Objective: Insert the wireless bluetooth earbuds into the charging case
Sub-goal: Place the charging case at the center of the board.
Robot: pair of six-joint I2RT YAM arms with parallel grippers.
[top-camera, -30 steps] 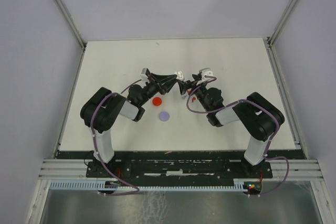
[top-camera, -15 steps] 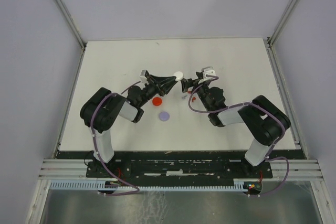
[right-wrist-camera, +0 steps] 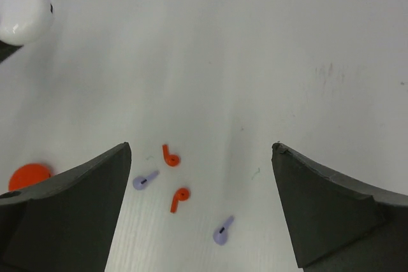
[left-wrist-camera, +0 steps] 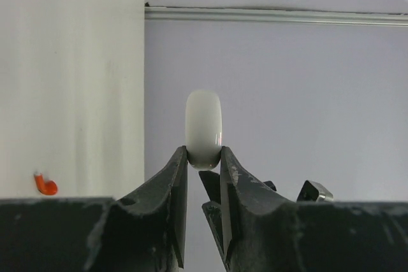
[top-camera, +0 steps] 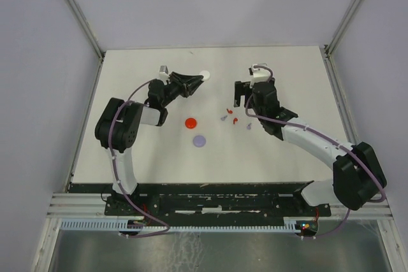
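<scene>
My left gripper (left-wrist-camera: pixel 204 160) is shut on a white round charging case (left-wrist-camera: pixel 203 128), held flat above the table; from above the case (top-camera: pixel 204 76) shows at the fingertips (top-camera: pixel 196 79). My right gripper (right-wrist-camera: pixel 201 151) hangs open over the wireless bluetooth earbuds and touches none of them. Two red ones (right-wrist-camera: pixel 170 156) (right-wrist-camera: pixel 179 198) and two pale purple ones (right-wrist-camera: pixel 145 179) (right-wrist-camera: pixel 222 230) lie loose on the table. In the top view they are a small cluster (top-camera: pixel 234 120) just in front of the right gripper (top-camera: pixel 244 97).
A red disc (top-camera: pixel 190 122) and a pale purple disc (top-camera: pixel 200 140) lie flat on the white table (top-camera: pixel 287 151), left of the earbuds. Walls and a metal frame rail (top-camera: pixel 81 17) enclose the table.
The two grippers have parted. The left one carried the white case back and to the left. The right one drew back toward the far right and opened wider, which uncovered the earbuds.
</scene>
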